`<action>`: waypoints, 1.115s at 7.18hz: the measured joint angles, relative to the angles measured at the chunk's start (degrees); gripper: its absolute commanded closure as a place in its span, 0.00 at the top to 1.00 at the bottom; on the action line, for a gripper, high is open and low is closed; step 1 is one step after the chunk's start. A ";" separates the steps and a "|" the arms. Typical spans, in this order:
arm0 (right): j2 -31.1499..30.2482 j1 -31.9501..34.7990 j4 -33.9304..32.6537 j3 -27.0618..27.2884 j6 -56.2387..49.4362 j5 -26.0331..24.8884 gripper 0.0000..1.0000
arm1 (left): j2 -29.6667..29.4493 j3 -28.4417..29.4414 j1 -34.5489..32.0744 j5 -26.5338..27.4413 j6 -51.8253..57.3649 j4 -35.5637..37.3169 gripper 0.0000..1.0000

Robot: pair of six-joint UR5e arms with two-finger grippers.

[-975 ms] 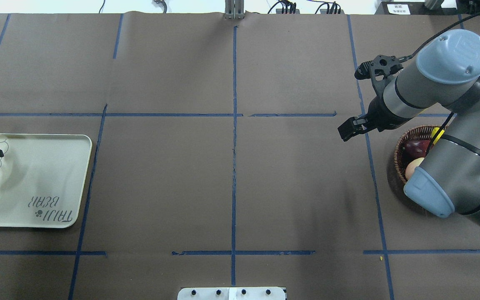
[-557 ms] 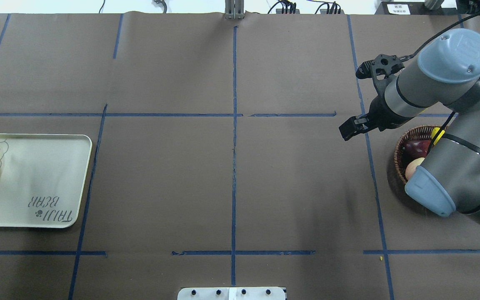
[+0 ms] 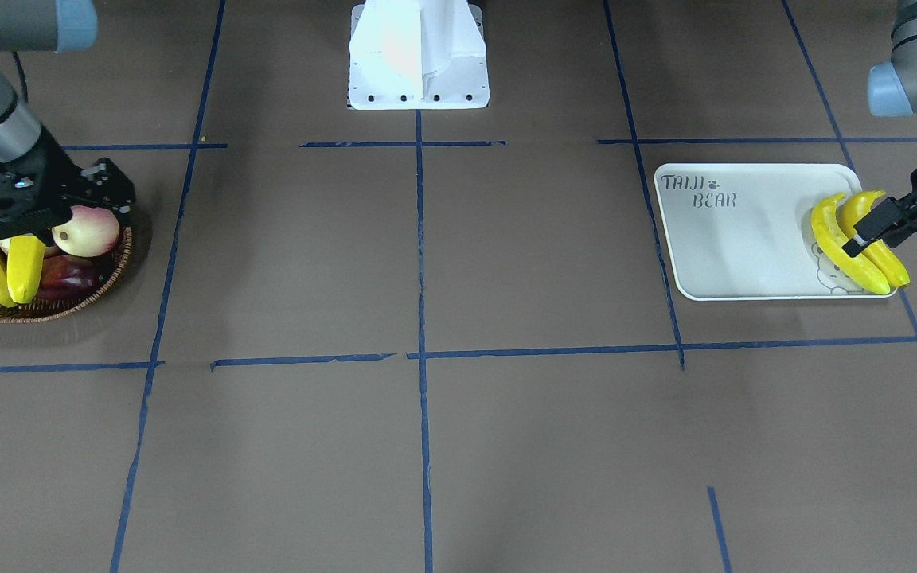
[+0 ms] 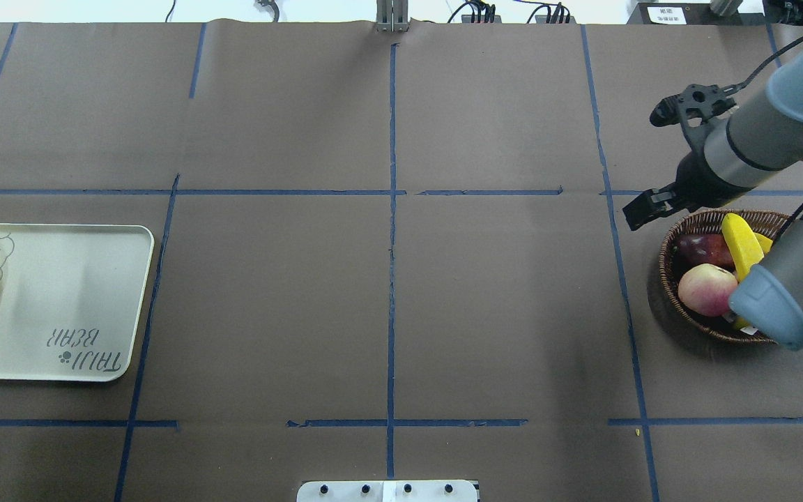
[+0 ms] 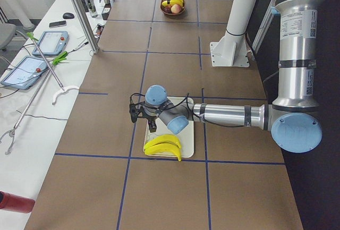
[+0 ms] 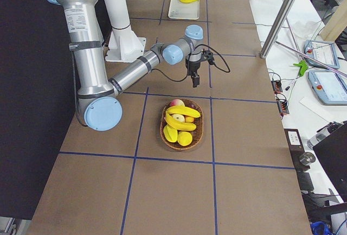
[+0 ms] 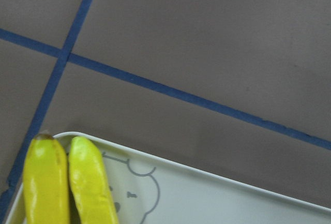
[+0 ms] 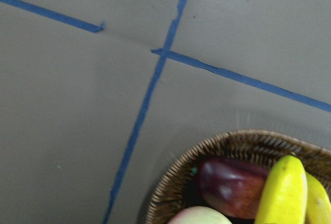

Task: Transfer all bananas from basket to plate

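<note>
Tabletop (image 4: 387, 279): brown paper, blue tape grid. Using the basket (image 4: 673, 237) as reference for everything.

Plate (image 3: 745, 247) sits at the opposite end from the basket, well apart.

Progress: the plated bananas (image 3: 844, 247) are a pair lying side by side and touching, at the plate end farthest from the basket. The basket bananas (image 6: 181, 121) are two more, lying inside among other fruit (pink-cream fruit (image 4: 707, 289), dark red fruit (image 4: 698, 247), some plump yellow ones). My read is half done, two to go.

Right pincer (image 4: 642, 210) hangs just beside the basket's rim, outside it and clear of the fruit. Nothing in it that I can see, but I can't tell if it's released or clenched.

Left pincer (image 3: 872, 227) is far from the basket, raised above the plate near the plated pair and not gripping them. I can't tell its jaw state either.

Blind spots:
- The overhead view cuts the plate at the edge, so only one banana shows there.
- My right arm (image 4: 771, 314) covers part of the basket in that view.
- Neither wrist cam shows any fingers.
</note>
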 measured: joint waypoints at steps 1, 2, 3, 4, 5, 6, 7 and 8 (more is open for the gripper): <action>-4.99 1.62 0.51 1.57 -3.13 0.27 0.97 | -0.29 -1.24 0.07 -0.23 -0.64 -0.21 1.00; -9.80 2.65 2.60 2.90 -2.31 0.54 0.96 | -0.56 -1.95 0.24 -0.31 -1.79 -0.33 1.00; -14.45 3.56 7.70 3.33 3.51 1.06 0.95 | -0.79 -2.52 0.40 -0.34 -2.76 -0.35 1.00; -18.03 3.95 15.16 2.19 11.60 1.46 0.93 | -0.89 -2.89 0.46 -0.35 -3.24 -0.36 1.00; -20.26 4.09 23.02 -0.69 18.25 1.54 0.86 | -0.90 -3.07 0.49 -0.35 -3.43 -0.37 1.00; -21.40 4.11 28.35 -3.43 23.74 1.47 0.83 | -0.88 -3.16 0.54 -0.35 -3.48 -0.36 1.00; -21.83 4.07 30.75 -4.92 28.36 1.41 0.80 | -0.87 -3.24 0.57 -0.35 -3.50 -0.36 1.00; -22.02 4.03 31.62 -5.65 31.34 1.36 0.78 | -0.86 -3.29 0.59 -0.35 -3.51 -0.36 1.00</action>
